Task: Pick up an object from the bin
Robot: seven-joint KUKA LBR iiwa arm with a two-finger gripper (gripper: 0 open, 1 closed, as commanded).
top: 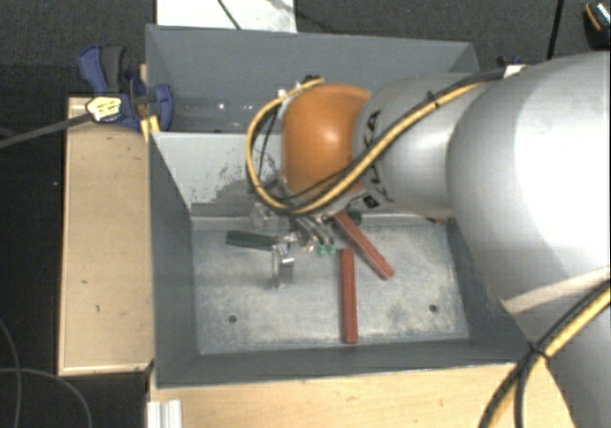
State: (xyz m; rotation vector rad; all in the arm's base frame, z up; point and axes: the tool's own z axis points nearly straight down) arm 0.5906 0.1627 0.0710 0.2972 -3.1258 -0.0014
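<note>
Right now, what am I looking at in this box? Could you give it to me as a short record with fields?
bin: grey metal bin, sloped walls
arm: arm reaching in from the right, with an orange cover at its wrist
gripper: gripper low over the floor, left of centre
nearest thing: dark green strip, just left of the gripper
other things: long red-brown stick and slanted red-brown stick, right of the gripper
held: cannot tell

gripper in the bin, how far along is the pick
Done: the gripper is low at the bin floor, beside a dark green strip. In hand: nothing visibly gripped. Left: grasp and lift; two brown sticks lie nearby.
</note>
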